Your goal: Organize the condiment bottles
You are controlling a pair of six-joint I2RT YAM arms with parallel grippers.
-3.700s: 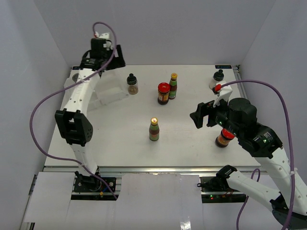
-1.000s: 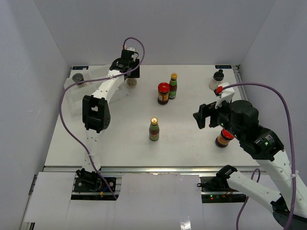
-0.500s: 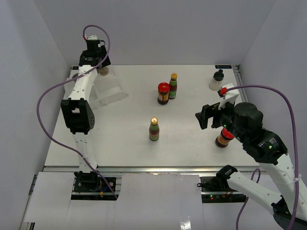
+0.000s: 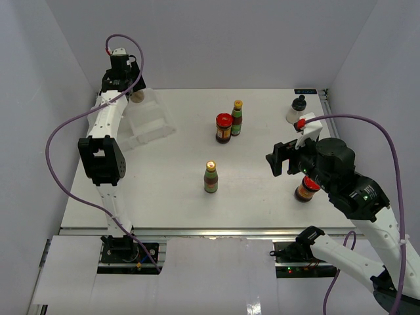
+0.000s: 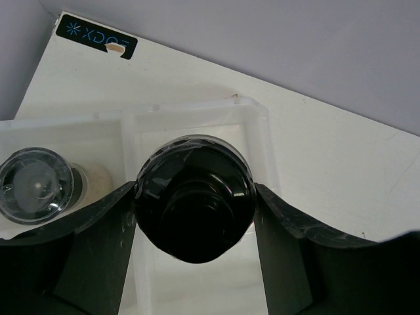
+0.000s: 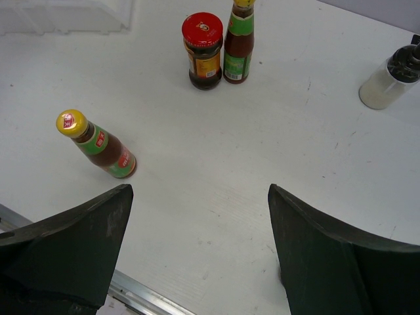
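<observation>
Held tight in the left gripper, the shaker has been carried over the tray below. Its lower part is hidden in the wrist view. The right gripper is spread wide.

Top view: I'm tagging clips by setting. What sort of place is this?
Probably a robot lab booth, not a kitchen: plain grey walls enclose a white table, with the left arm and right arm bolted at its near edge.

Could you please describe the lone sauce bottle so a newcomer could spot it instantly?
On the white table, look toward the near edge from the central red-lidded glass jar. There stands a slim brown sauce bottle with green label and yellow cap. Its yellow-capped twin adjoins that jar; this one stands alone.
</observation>
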